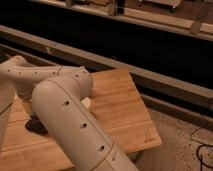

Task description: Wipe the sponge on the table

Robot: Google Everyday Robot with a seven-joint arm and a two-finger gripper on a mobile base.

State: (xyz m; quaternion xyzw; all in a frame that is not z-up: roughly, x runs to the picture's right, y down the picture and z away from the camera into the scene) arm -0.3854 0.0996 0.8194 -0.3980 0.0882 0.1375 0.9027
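My white arm (pixel 65 115) fills the left and middle of the camera view and bends back over the wooden table (pixel 120 110). Its pale gripper (pixel 36 125) is low at the left, down on or just above the tabletop, and mostly hidden behind the forearm. Whatever it holds is hidden as well. A small pale object (pixel 86 103), possibly the sponge, peeks out from behind the arm near the table's middle. I cannot tell for sure what it is.
The table's right edge (pixel 150 135) drops to a speckled floor (pixel 185 145). A dark wall with a long pale ledge (pixel 150 75) runs behind the table. A cable (pixel 204 150) lies on the floor at the far right.
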